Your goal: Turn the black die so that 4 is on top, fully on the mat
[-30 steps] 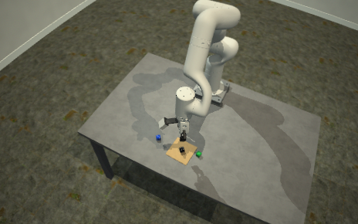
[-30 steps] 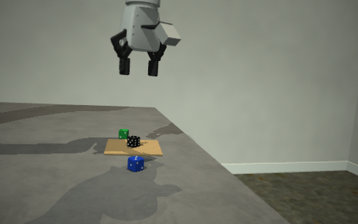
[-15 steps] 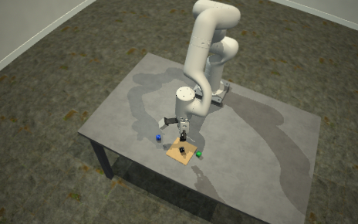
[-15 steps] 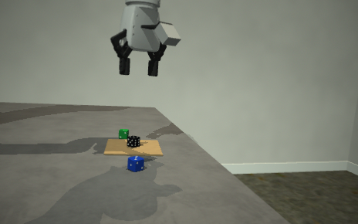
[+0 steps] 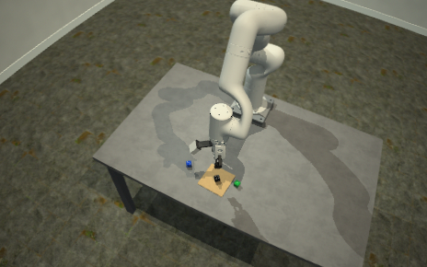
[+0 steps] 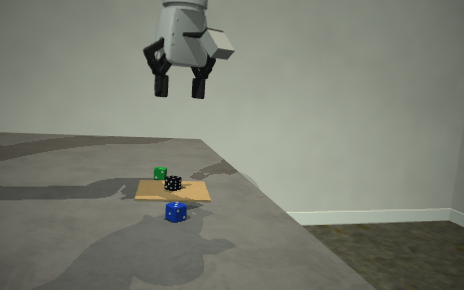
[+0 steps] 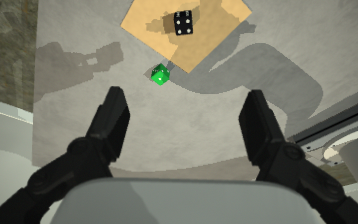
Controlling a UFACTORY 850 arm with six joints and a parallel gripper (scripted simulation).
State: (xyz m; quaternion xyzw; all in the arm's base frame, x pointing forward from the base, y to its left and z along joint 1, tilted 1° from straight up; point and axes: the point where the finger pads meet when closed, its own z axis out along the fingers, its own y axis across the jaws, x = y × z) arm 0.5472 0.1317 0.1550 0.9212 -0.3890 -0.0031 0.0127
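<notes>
Where the top view looks down, the black die (image 5: pixel 217 178) (image 6: pixel 173 183) (image 7: pixel 183 23) sits on the flat tan mat (image 5: pixel 225 183) (image 6: pixel 147 194) (image 7: pixel 215 40), near and below the gripper (image 5: pixel 218 165) (image 6: pixel 180 96) (image 7: pixel 184 102). From the exterior, the gripper is empty, spread wide above the glossy blue die (image 6: pixel 176 212) (image 5: pixel 189 164) and mottled grey table (image 6: pixel 100 235) (image 5: pixel 294 184) (image 7: pixel 180 135). At the wrist, four white pips mark one black face; which face is uppermost is unclear. The green cube (image 7: pixel 160 74) (image 5: pixel 236 183) (image 6: pixel 160 173) lies just beside the mat.

Four white pips could be read on one face of the black die (image 5: pixel 217 178) (image 6: pixel 173 183) (image 7: pixel 183 23) on the mat (image 5: pixel 211 186) (image 6: pixel 147 192) (image 7: pixel 207 42).
</notes>
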